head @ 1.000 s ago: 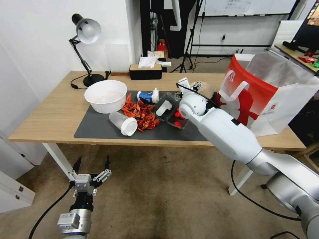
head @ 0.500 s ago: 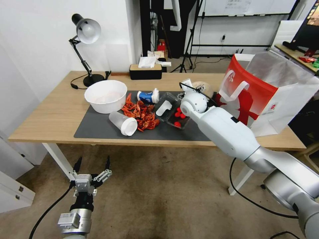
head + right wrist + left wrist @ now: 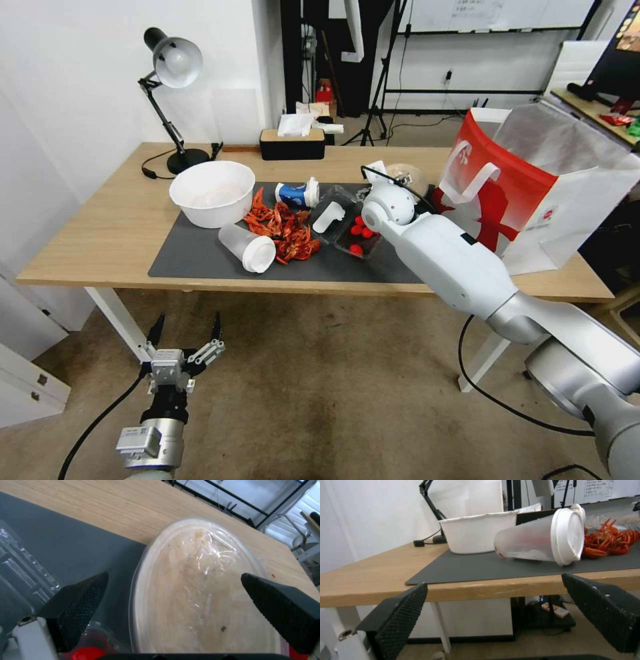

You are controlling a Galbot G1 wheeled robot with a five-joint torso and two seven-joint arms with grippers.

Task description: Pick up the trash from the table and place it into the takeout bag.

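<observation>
Trash lies on the dark mat of the table: a translucent white-lidded cup on its side, a blue-white paper cup and a tan lidded bowl beside the takeout bag. My right arm reaches over the mat to that bowl. The right gripper is open, one finger on each side of the bowl's film-covered top. My left gripper hangs open in front of the table, roughly level with its top, facing the lidded cup.
A white bowl, red crayfish shells and a clear plastic tray holding red pieces share the mat. A desk lamp and a tissue box stand at the table's back.
My right arm has edged slightly farther over the mat toward the tan lidded bowl. The left arm has stayed still.
</observation>
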